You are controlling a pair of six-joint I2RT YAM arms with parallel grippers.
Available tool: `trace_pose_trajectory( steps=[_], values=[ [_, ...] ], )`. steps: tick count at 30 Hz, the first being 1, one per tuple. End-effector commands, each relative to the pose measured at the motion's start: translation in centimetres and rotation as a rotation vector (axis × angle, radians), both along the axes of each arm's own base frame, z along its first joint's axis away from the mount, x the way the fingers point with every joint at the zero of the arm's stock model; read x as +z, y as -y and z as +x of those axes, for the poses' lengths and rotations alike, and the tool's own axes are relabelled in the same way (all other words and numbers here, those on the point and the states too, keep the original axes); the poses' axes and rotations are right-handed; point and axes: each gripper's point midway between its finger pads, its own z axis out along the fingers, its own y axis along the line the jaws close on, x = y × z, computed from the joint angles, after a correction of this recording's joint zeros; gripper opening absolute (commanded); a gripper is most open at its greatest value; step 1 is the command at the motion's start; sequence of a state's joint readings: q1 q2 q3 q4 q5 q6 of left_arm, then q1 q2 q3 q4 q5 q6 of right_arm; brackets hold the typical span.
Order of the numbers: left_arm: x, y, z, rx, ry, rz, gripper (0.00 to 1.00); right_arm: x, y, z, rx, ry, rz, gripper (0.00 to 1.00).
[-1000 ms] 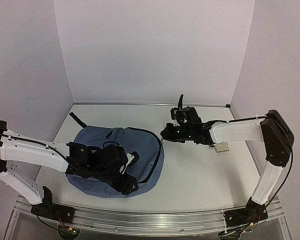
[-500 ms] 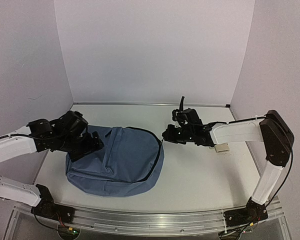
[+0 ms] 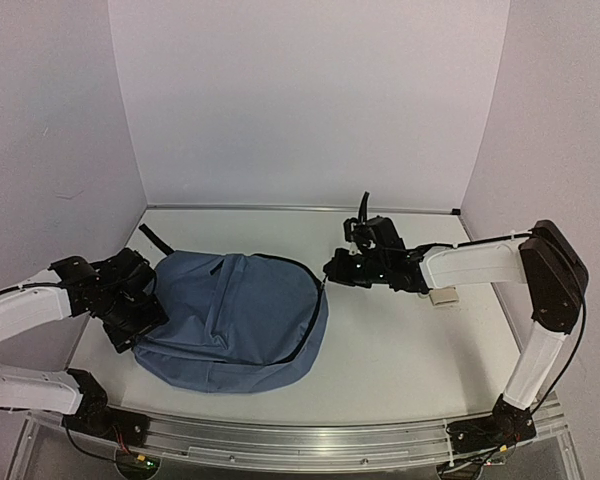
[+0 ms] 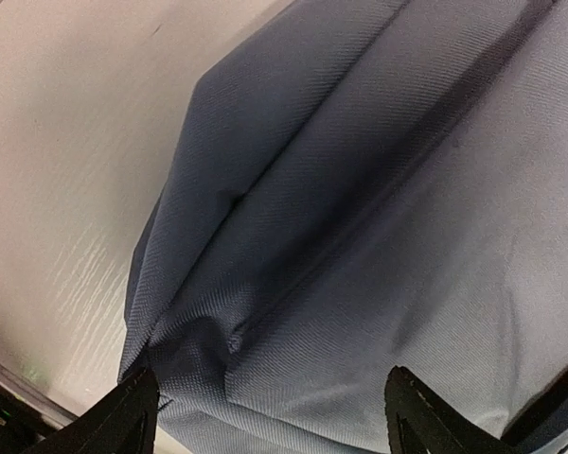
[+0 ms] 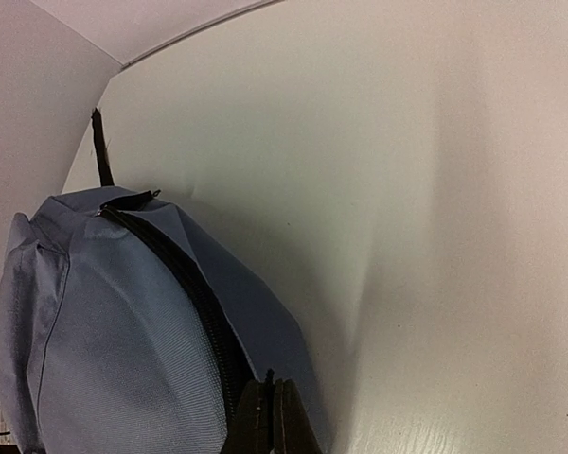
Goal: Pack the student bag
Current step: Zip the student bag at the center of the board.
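Your backpack (image 3: 235,320) lies left of table centre, long axis running 9 to 3 o'clock, with the clenched right gripper (image 5: 271,407) on the zipper (image 5: 185,284) at its 3 o'clock edge and the released left gripper (image 4: 270,383) nearer, at 9.

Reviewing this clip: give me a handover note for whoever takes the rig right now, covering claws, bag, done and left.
Left claw: open, spread over the left end of the student bag, holding nothing.
Right claw: shut at the zipper on the bag's right edge; a grip on the pull cannot be confirmed.
Bag lies flat on the table; contents hidden.
Small beige item lies by the right arm.
Left: probably check that item, finish the zipper.
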State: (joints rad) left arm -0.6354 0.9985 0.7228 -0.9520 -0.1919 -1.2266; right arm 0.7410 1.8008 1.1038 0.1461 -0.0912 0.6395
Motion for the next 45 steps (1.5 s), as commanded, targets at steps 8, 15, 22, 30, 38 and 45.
trace_pose_trajectory(
  steps=[8, 15, 22, 30, 38, 45],
  values=[
    [-1.2, 0.9, 2.6, -0.018, 0.115, -0.044, 0.46, 1.9, -0.5, 0.9, 0.002, 0.048, 0.047, 0.00],
    [-2.6, 1.3, 3.0, -0.029, 0.096, -0.051, 0.16, 1.4, -0.4, 0.0, 0.016, 0.021, 0.058, 0.00],
    [-3.3, 0.6, 5.7, -0.056, 0.140, -0.058, 0.00, -0.3, 0.4, -2.4, 0.040, -0.046, 0.081, 0.00],
    [-0.6, 2.4, 13.3, -0.280, 0.260, -0.020, 0.00, 0.3, 1.0, -5.8, 0.067, -0.078, 0.118, 0.00],
    [2.1, 6.3, 21.2, -0.470, 0.409, 0.009, 0.00, 0.5, -1.7, -9.0, 0.110, -0.102, 0.141, 0.00],
    [6.3, 7.6, 22.2, -0.556, 0.528, 0.015, 0.49, 2.7, -1.9, -9.3, 0.060, -0.060, 0.173, 0.00]
  ],
)
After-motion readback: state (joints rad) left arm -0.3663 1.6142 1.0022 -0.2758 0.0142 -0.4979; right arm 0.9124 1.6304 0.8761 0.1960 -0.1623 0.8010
